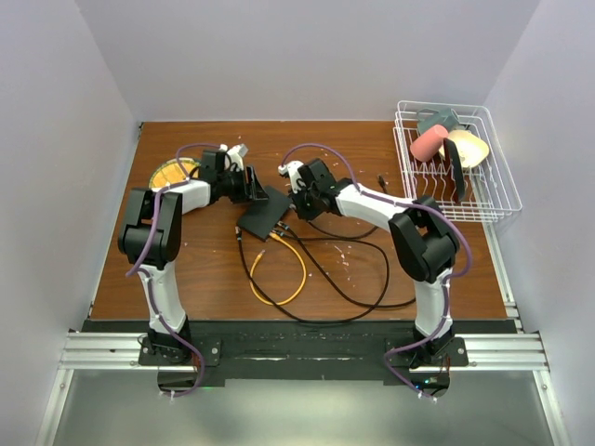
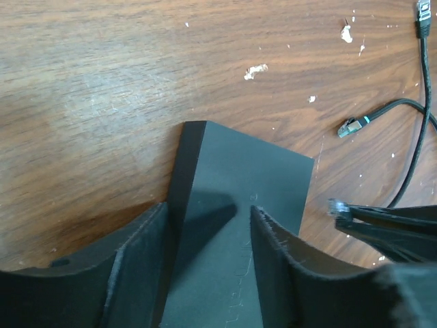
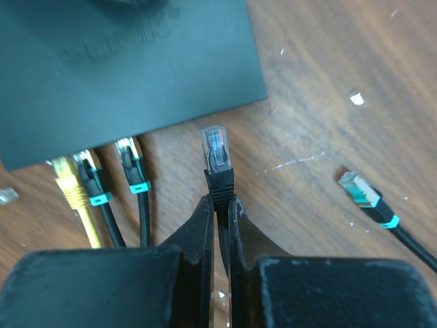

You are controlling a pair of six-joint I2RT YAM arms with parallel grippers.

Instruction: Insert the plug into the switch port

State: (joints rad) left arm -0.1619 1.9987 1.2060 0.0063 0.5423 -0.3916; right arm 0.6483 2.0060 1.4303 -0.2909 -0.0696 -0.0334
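At switch [image 3: 123, 61] port edge: you're holding the plug [image 3: 216, 154] just short of this edge, clear tip pointing at it, not touching.
Right gripper [image 3: 220, 205]: you're clenching both fingers on the plug's black boot, just beside the switch's port edge.
Left gripper [image 2: 208, 219]: you're straddling the switch end opposite the ports, fingers apart, one on each side; can't tell if the pads are pressing the switch.
Switch port: sitting somewhere along the switch edge facing the plug; sockets are hiding under that edge, so can't tell which one.
Plugged cables: a yellow cable [image 3: 68, 184] and two black cables [image 3: 130, 167] with teal bands are sitting in the switch's port edge, just beside the plug tip.
Loose plug [image 3: 362, 195]: lying on the table [image 3: 328, 82], near the switch's port-side corner, teal band, apart from the switch.
Dish rack [image 1: 497, 200]: sitting well apart from the switch, holding dishes.
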